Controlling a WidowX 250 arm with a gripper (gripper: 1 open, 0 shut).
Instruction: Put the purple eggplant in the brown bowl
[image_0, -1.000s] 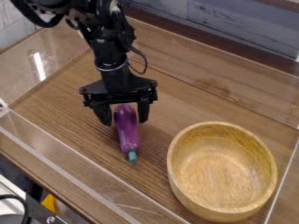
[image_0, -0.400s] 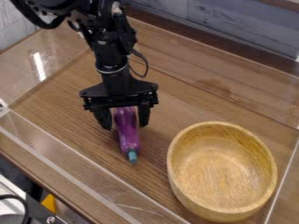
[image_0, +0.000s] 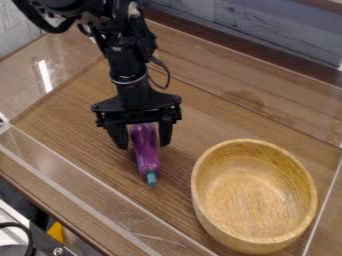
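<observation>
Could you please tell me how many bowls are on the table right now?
1. The bowl sits at the lower right of the table, empty, to the right of the eggplant under the open gripper. None appears hidden.

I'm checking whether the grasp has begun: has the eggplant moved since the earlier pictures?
No. The eggplant lies on the table at the same spot left of the bowl, under the open gripper.
</observation>
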